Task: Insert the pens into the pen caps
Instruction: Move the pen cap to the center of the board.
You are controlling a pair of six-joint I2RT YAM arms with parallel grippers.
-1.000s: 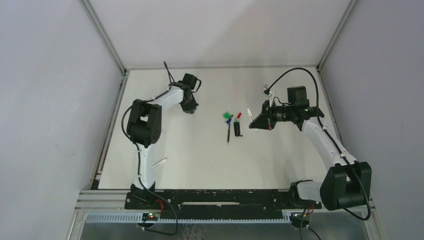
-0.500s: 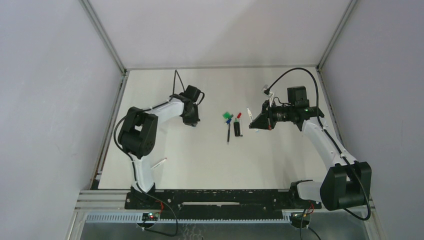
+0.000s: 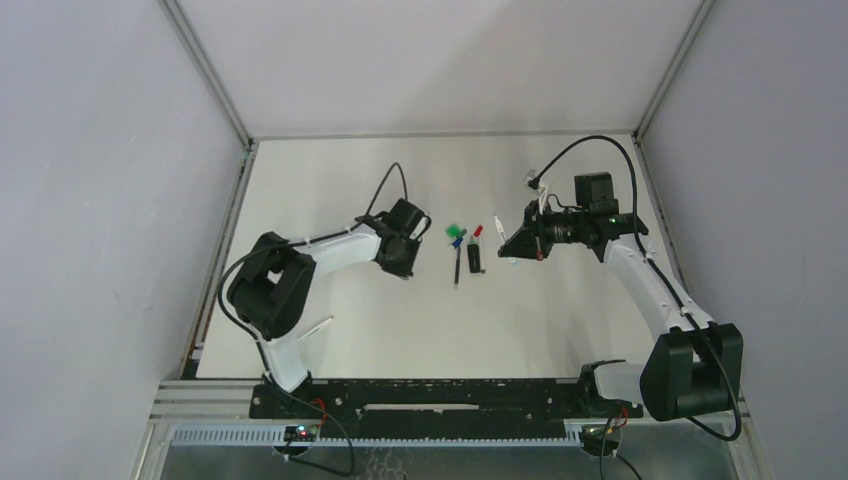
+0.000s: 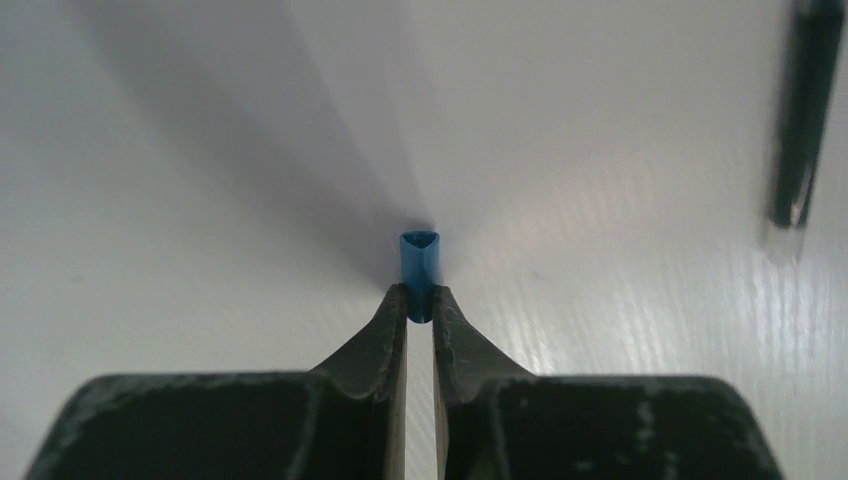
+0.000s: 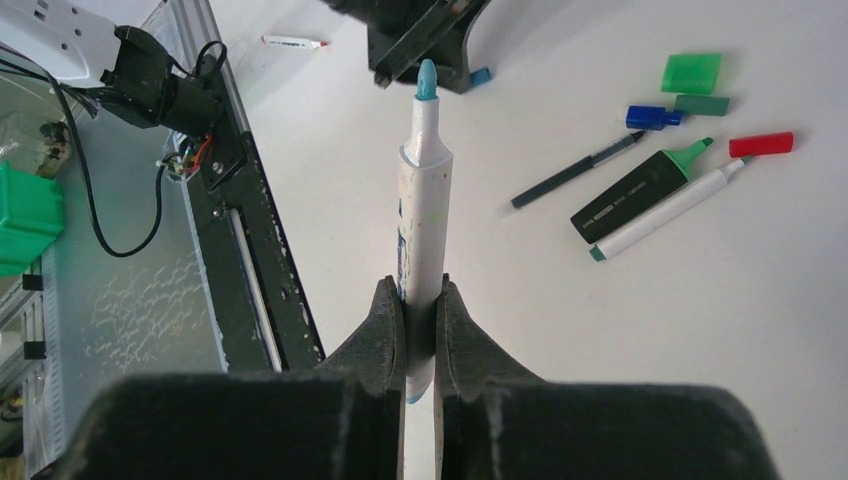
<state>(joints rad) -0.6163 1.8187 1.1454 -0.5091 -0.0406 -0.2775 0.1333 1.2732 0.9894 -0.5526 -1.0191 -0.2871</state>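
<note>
My right gripper (image 5: 420, 292) clamps a white pen (image 5: 420, 190), long axis straight out from it, blue tip foremost. My left gripper (image 4: 420, 298) pinches a blue cap (image 4: 419, 262), mouth outward.

Nothing here can actually be read. The white pen (image 5: 421, 190) clamped in the right tool (image 5: 420, 292) carries blue and green print down its barrel, but it blurs into blotches and no letter comes clear. The black-barrelled pen (image 5: 640, 196) lying on the surface (image 5: 620, 380) has a short line of pale lettering along its side, too small to make out. The small white pen (image 5: 293, 42) near the black rail (image 5: 250, 260) shows a few dark marks on its barrel, likewise illegible. Seen from overhead, all three are too small for any lettering to show.
</note>
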